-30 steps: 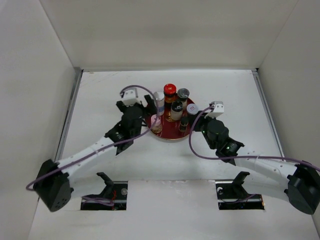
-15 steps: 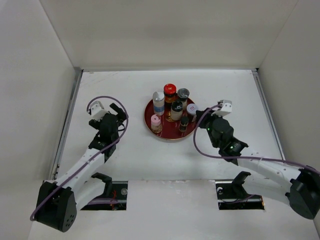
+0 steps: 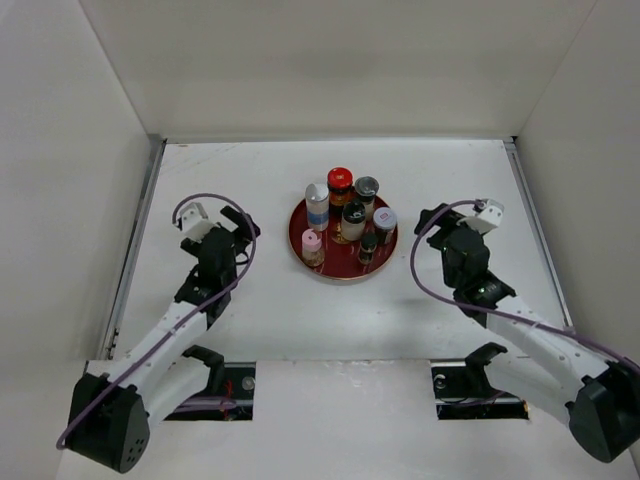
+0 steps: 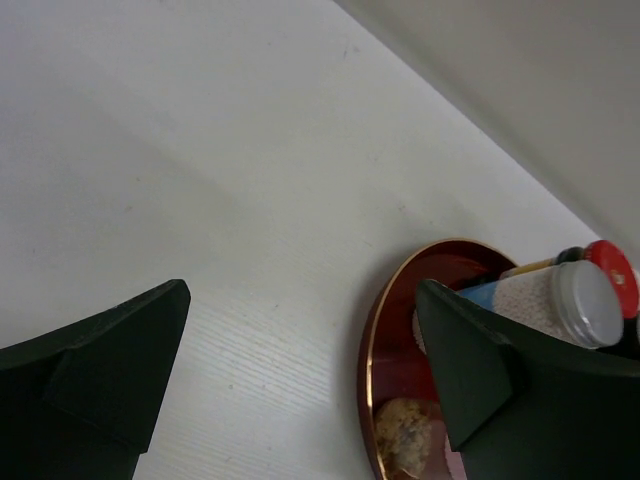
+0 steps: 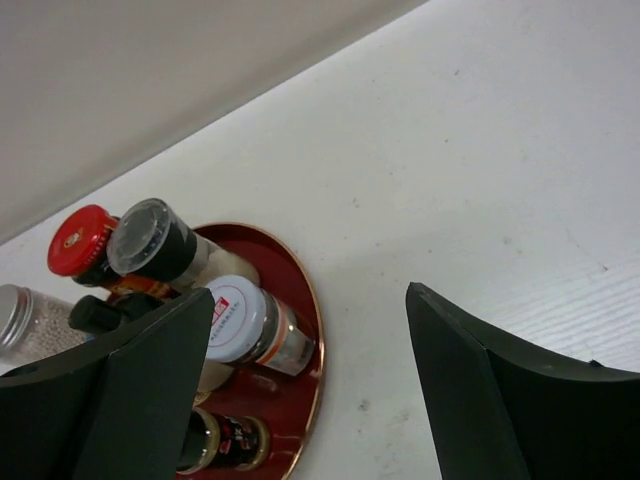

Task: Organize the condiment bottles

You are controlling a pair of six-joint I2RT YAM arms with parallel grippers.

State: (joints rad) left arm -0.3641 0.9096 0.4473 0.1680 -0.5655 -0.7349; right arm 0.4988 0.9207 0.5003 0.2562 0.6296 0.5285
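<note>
Several condiment bottles stand upright together on a round red plate [image 3: 331, 268] in the middle of the table. Among them are a red-capped one [image 3: 340, 179], a grey-capped one [image 3: 367, 186], a black-capped one [image 3: 353, 212], a white-capped one [image 3: 385, 217] and a small pink one [image 3: 312, 240]. My left gripper [image 3: 243, 224] is open, left of the plate and apart from it, holding nothing. My right gripper [image 3: 431, 225] is open to the plate's right, also holding nothing. The white-capped bottle [image 5: 235, 318] shows beside my right gripper's [image 5: 310, 390] left finger. The plate's rim [image 4: 375, 340] lies to the right of my left gripper.
White walls enclose the table on the left, back and right. A metal strip [image 3: 140, 230] runs along the left edge. Bare white tabletop [image 3: 330, 320] lies between the plate and the arm bases.
My left arm drew back from the plate to the left. My right gripper moved right, away from the plate, and opened wide.
</note>
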